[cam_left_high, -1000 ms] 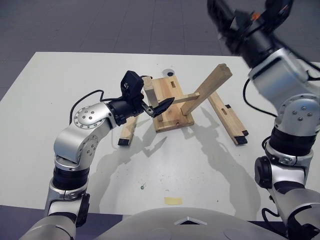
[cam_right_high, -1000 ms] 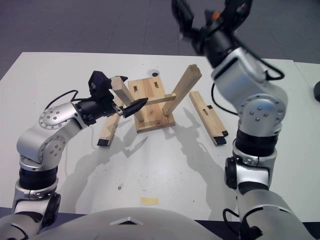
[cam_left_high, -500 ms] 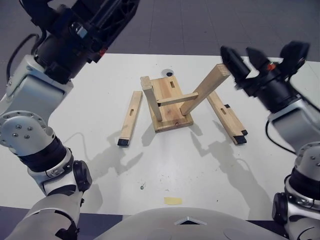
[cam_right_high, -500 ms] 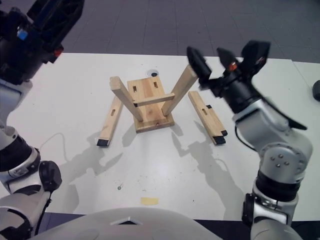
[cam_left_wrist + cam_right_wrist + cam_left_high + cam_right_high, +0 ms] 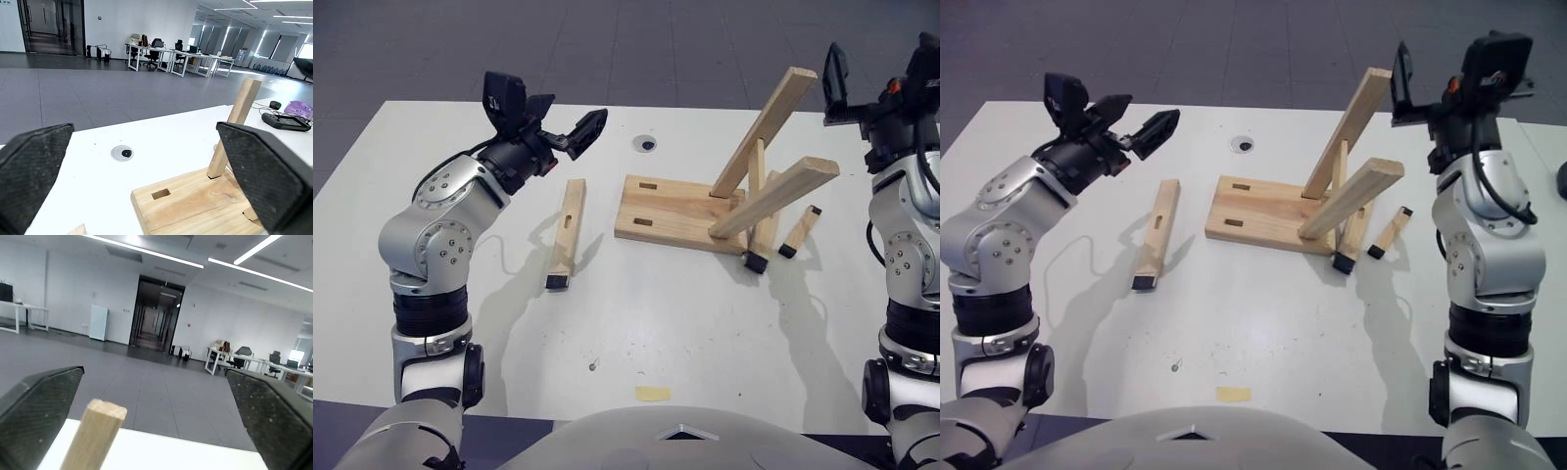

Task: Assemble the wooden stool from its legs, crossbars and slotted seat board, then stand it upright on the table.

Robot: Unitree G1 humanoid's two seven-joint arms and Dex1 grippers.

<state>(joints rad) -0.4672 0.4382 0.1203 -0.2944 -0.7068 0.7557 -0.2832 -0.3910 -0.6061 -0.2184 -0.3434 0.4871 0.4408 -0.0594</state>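
- the slotted seat board (image 5: pixel 661 211) lies flat in the middle of the white table (image 5: pixel 685 323), long axis left to right.
- two legs (image 5: pixel 759 127) slant up from its right end, leaning rightward, with a crossbar (image 5: pixel 758 171) between them.
- a loose leg (image 5: pixel 566 230) lies left of the board (long axis near to far).
- the left gripper (image 5: pixel 576 110) hovers above the table's far left and the right gripper (image 5: pixel 155 377) is raised at far right, both with fingers apart.

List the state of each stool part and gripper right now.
seat board: flat on the table, two legs fitted
fitted legs: tilted steeply
loose leg: lying flat, apart from the board
left gripper: open, empty
right gripper: open, empty
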